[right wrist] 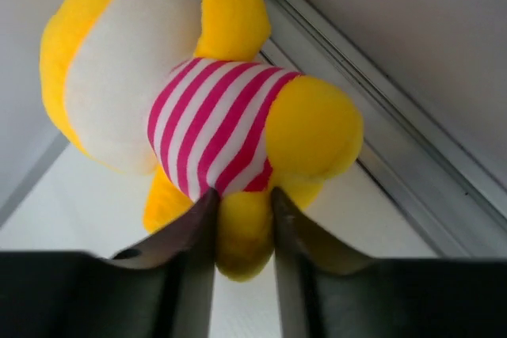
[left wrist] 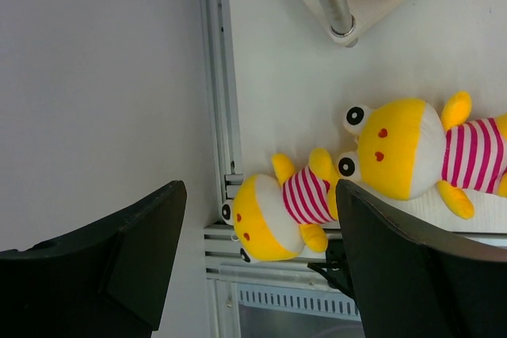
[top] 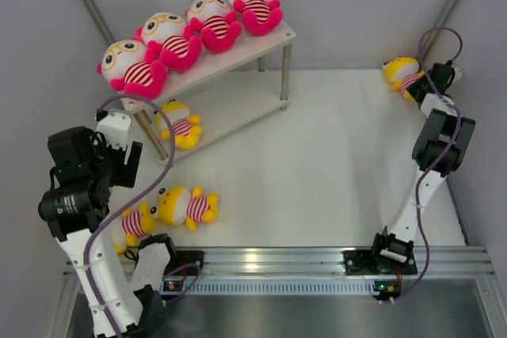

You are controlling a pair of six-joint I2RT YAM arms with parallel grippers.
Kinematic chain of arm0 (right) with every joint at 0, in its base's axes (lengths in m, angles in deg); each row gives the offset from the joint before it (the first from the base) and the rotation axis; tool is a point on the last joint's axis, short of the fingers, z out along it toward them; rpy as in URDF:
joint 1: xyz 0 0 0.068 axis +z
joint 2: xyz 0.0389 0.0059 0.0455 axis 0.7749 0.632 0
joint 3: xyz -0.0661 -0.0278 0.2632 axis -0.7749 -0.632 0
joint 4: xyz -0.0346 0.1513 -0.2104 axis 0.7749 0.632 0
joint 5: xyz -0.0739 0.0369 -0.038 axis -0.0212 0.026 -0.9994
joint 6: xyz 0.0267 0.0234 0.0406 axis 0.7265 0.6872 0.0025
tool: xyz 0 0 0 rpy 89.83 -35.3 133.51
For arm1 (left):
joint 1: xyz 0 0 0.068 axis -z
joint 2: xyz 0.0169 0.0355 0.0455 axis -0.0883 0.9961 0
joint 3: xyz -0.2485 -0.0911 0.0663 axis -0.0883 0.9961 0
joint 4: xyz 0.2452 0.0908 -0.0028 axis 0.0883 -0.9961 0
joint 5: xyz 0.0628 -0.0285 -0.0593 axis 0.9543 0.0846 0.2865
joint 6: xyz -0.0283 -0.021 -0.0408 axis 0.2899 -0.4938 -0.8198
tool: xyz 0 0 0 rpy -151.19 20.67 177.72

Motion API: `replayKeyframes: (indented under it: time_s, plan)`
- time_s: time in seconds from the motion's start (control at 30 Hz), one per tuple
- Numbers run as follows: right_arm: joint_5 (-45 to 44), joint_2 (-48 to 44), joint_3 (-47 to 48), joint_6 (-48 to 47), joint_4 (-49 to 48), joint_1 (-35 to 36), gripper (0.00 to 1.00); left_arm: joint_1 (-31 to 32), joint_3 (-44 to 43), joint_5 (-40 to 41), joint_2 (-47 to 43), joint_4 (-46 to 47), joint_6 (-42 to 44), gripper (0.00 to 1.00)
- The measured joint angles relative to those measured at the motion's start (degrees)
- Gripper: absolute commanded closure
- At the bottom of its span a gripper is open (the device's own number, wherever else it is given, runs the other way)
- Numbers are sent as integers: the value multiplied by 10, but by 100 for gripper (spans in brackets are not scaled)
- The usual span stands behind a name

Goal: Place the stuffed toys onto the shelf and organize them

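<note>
closest to us, the left gripper (left wrist: 260, 187) hangs with its jaws wide apart over two yellow toys (top: 186, 205), touching neither. they lie on the bench (top: 317, 164) in front of the shelf (top: 273, 39). well to the right of the shelf, the right gripper (right wrist: 244, 195) is clamped on a limb of a lone yellow toy (right wrist: 214, 124). we count four pink toys (top: 210, 21) on the shelf's top board and one more yellow toy (top: 181, 123) on its lower board.

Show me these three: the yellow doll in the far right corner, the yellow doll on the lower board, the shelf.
far-right yellow doll (right wrist: 214, 132), right wrist view, striped body.
lower-board yellow doll (top: 184, 127), top view, striped body.
shelf (top: 277, 36), top view, bare right end of upper board.
</note>
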Motion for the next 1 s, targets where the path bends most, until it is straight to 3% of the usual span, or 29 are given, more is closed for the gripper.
replayKeyframes:
  time_s: [0.1,0.27,0.47,0.73,1.0]
  plan:
    - [12,0,-2,12,-3,0,100,0,-3,-1,-1,0,0,18]
    - [35,-53,-98,32,-45,3,100,-2,7,-9,-11,2,-2,18]
    - [24,-291,-354,61,-100,42,100,-8,46,-41,-28,2,-9,18]
    - [-16,-601,-553,83,-196,259,100,-5,59,-56,-55,2,-17,18]
    - [-112,-732,-677,146,-193,477,100,12,68,-61,-77,2,-23,18]
